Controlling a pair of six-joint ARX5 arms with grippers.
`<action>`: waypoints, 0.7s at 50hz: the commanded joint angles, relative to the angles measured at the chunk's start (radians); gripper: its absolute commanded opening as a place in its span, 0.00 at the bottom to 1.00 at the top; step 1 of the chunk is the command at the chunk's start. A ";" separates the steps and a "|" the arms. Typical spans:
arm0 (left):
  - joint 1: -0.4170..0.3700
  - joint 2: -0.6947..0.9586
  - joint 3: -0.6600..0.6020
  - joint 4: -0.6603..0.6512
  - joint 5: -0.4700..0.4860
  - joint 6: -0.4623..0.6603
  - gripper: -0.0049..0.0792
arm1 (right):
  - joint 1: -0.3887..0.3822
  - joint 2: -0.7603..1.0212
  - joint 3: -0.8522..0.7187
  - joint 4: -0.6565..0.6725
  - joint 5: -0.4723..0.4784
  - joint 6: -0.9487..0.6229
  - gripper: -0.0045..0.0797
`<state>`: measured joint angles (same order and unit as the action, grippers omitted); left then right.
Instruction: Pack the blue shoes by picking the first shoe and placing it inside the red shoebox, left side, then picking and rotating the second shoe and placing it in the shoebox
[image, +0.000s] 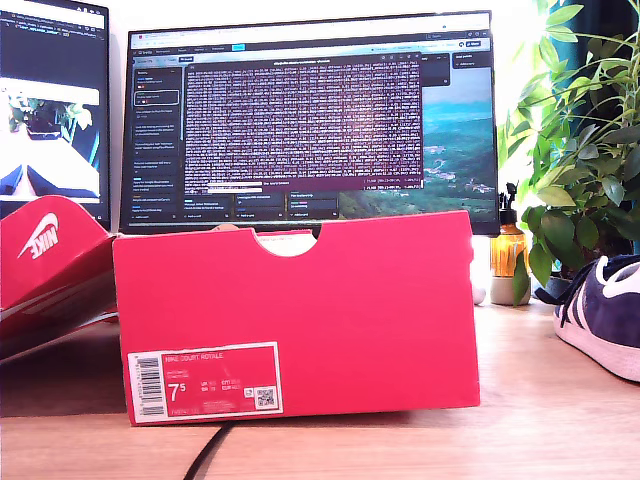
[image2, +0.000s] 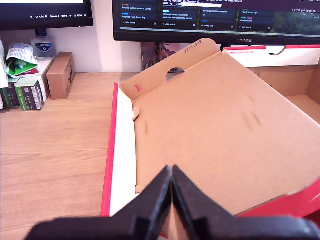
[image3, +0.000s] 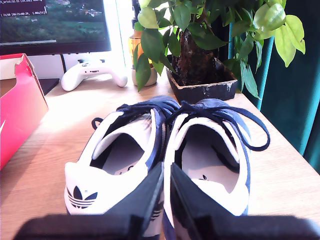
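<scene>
The red shoebox (image: 300, 310) stands mid-table in the exterior view, its white "7.5" label facing the camera. Its lid (image: 45, 250) with a white swoosh lies open at that view's left. One of the blue shoes (image: 605, 310) shows at the exterior view's right edge. In the second wrist view both blue shoes (image3: 120, 150) (image3: 210, 155) stand side by side, heels toward the camera. My second gripper (image3: 166, 167) is shut just behind their heels, holding nothing. My first gripper (image2: 171, 171) is shut and empty over the lid's brown inside (image2: 215, 125). Neither gripper shows in the exterior view.
A monitor (image: 310, 120) stands behind the box. A potted plant (image3: 200, 55) and a white game controller (image3: 92, 70) sit beyond the shoes. A small cardboard box (image2: 61, 75) and packets rest near the lid. A black cable (image: 205, 455) runs under the box front.
</scene>
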<state>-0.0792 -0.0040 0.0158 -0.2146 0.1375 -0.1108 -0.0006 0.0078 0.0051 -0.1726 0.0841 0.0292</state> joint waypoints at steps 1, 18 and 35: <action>-0.002 -0.008 -0.025 -0.026 0.000 -0.005 0.04 | -0.041 -0.006 0.002 0.000 0.030 -0.002 0.04; -0.002 -0.008 -0.025 -0.025 0.001 -0.005 0.04 | -0.041 -0.006 0.002 0.000 0.030 -0.001 0.04; -0.002 -0.008 -0.025 -0.024 0.004 -0.005 0.04 | -0.041 -0.006 0.002 0.005 0.031 -0.008 0.04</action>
<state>-0.0788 -0.0040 0.0158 -0.2146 0.1368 -0.1108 -0.0441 0.0078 0.0051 -0.1715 0.1131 0.0257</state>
